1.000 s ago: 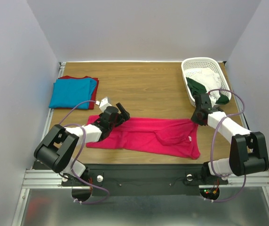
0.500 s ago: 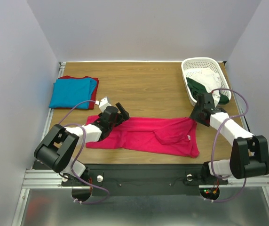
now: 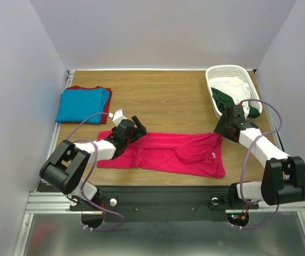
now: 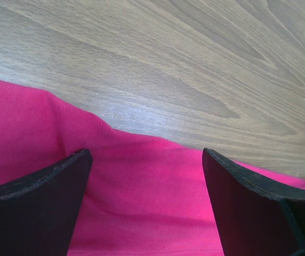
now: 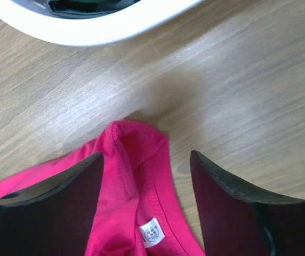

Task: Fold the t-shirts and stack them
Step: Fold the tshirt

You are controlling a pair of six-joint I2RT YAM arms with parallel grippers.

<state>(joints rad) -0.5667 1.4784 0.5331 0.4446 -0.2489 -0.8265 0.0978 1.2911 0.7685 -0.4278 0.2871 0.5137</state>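
one white neck label [image 5: 152, 233], print illegible, on crimson-pink t-shirt [image 5: 121, 208]; left end effector [image 4: 145, 154], right end effector [image 5: 146, 154] both spread

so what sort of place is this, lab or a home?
Looks like a lab test cell: plain white panels box in a wooden table, and an aluminium rail runs along its near edge.

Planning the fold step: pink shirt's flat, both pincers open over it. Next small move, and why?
Probably lower the right pincer and close on the right corner of the pink shirt beneath it, to tug that end straight. Both it and the left pincer stand open, holding nothing, and the shirt lies as a long strip, wider than the folded turquoise shirt at the far left.
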